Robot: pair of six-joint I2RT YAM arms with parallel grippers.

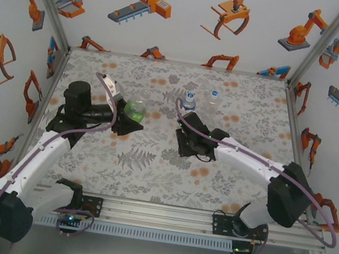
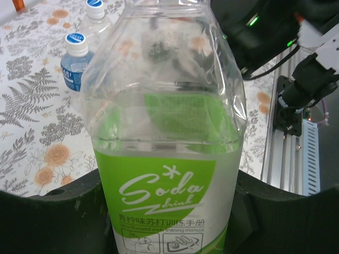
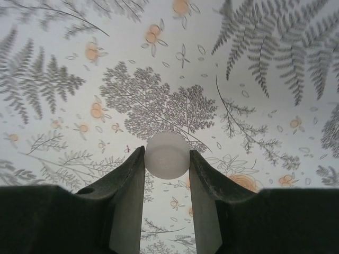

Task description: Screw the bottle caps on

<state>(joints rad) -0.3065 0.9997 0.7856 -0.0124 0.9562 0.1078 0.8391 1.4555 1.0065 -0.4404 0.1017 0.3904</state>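
My left gripper [image 2: 169,222] is shut on a clear bottle with a green "Soda drink" label [image 2: 167,159], held above the left half of the table [image 1: 135,110]. Its neck runs off the top of the left wrist view, so its mouth is hidden. My right gripper [image 3: 167,159] is shut on a small white round cap [image 3: 167,154] just above the floral tablecloth; from above this gripper [image 1: 188,137] points down at mid-table. A short bottle with a blue label [image 2: 74,66] stands capped at the back [image 1: 189,102].
A second small clear capped bottle [image 1: 213,100] stands just right of the blue-label one, also seen behind it [image 2: 96,13]. The floral tablecloth [image 1: 150,169] covers the table. Printed walls close in the left, back and right sides; an aluminium rail [image 1: 156,213] runs along the near edge.
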